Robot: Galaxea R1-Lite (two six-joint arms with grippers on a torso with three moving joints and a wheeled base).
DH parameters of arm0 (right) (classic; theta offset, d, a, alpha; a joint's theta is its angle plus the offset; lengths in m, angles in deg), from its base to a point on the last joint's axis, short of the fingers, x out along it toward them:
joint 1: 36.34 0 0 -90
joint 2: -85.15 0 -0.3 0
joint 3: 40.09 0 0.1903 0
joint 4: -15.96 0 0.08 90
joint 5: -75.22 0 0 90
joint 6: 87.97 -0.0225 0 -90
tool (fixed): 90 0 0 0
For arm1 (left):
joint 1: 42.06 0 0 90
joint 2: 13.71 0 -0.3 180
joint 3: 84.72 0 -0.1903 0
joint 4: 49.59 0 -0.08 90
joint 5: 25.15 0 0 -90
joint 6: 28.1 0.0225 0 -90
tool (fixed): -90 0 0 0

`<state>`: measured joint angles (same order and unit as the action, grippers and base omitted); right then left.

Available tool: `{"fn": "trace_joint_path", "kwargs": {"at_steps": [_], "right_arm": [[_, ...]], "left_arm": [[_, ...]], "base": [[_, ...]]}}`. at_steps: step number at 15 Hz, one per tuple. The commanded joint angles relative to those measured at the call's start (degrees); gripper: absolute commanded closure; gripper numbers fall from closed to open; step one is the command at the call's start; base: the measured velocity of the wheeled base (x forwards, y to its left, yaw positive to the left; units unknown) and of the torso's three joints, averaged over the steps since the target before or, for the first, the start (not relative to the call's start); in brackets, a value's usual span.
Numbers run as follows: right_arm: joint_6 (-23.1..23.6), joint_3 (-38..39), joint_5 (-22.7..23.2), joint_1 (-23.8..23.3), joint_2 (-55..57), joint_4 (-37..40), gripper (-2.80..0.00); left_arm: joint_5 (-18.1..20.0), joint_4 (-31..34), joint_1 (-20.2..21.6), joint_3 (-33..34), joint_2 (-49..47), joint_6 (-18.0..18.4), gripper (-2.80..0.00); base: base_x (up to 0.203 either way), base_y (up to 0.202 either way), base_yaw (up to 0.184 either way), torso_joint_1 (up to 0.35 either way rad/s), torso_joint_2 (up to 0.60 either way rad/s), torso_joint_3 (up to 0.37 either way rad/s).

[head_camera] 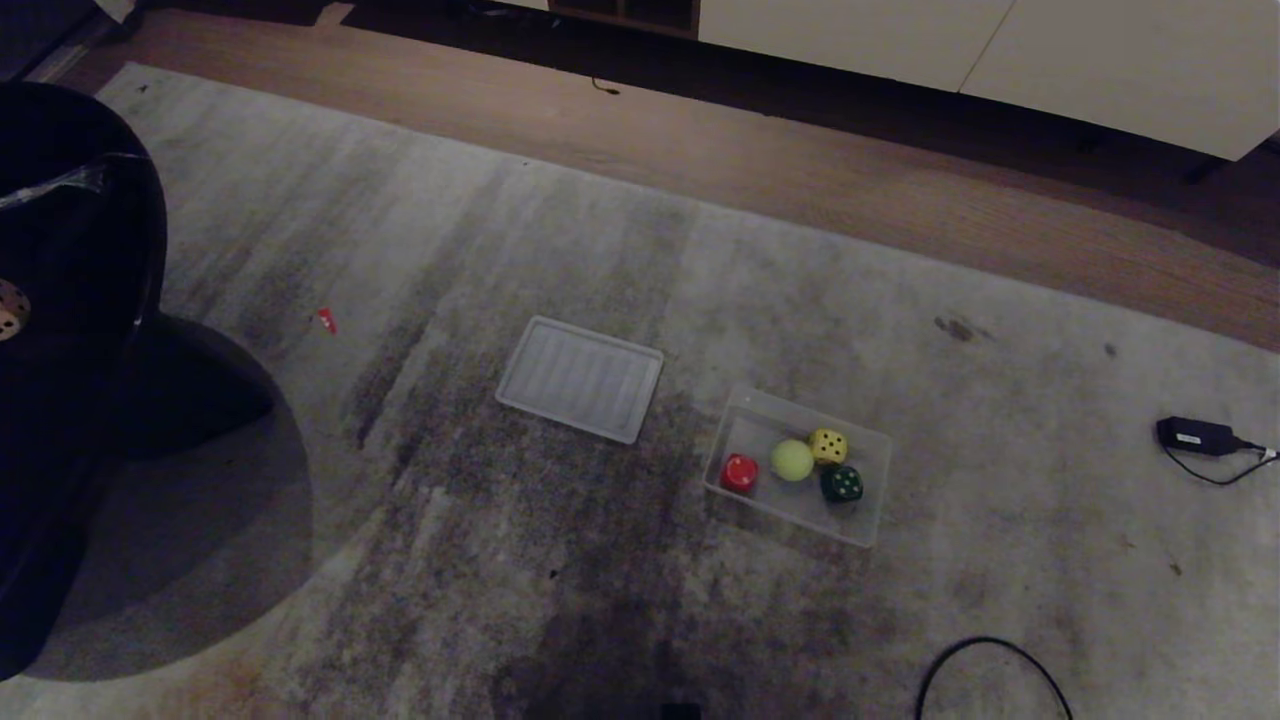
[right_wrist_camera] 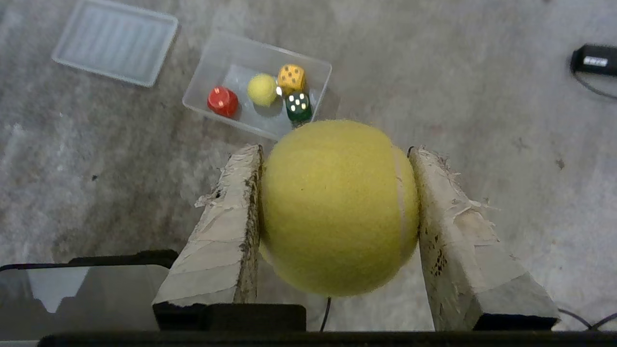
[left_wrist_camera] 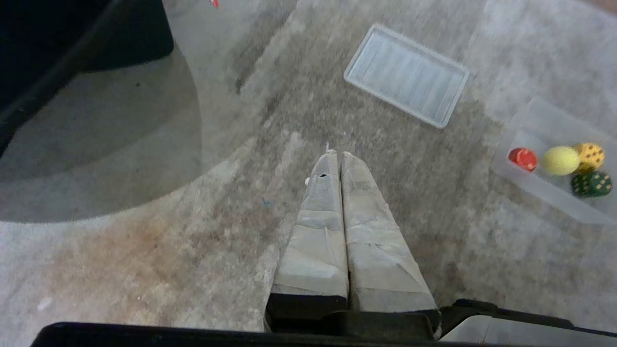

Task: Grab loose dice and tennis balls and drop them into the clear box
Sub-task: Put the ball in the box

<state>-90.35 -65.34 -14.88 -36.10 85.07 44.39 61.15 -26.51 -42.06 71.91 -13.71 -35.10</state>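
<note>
In the right wrist view my right gripper (right_wrist_camera: 337,150) is shut on a yellow-green tennis ball (right_wrist_camera: 337,207), held in the air above the carpet, short of the clear box (right_wrist_camera: 270,46). The clear box (head_camera: 880,490) sits on the carpet right of centre. Inside it lie a second tennis ball (head_camera: 792,460), a yellow die (head_camera: 828,446), a dark green die (head_camera: 842,484) and a red piece (head_camera: 739,472). A beige die (head_camera: 12,310) shows at the far left edge, on the dark seat. My left gripper (left_wrist_camera: 337,154) is shut and empty above bare carpet. Neither arm shows in the head view.
A flat ribbed lid (head_camera: 580,378) lies left of the box. A dark round seat (head_camera: 70,300) fills the left side. A black adapter (head_camera: 1195,435) with its cord lies at the right, and a cable loop (head_camera: 990,650) at the front. Wooden floor and white cabinets run behind.
</note>
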Motion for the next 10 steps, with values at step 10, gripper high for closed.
{"fn": "trace_joint_path", "kwargs": {"at_steps": [10], "right_arm": [[0.00,0.03,-0.02,0.02,0.07,0.04,0.00]], "left_arm": [[0.00,0.03,0.00,0.09,-0.09,0.05,0.00]], "base": [[0.000,0.000,0.000,0.002,0.00,-0.195]]}}
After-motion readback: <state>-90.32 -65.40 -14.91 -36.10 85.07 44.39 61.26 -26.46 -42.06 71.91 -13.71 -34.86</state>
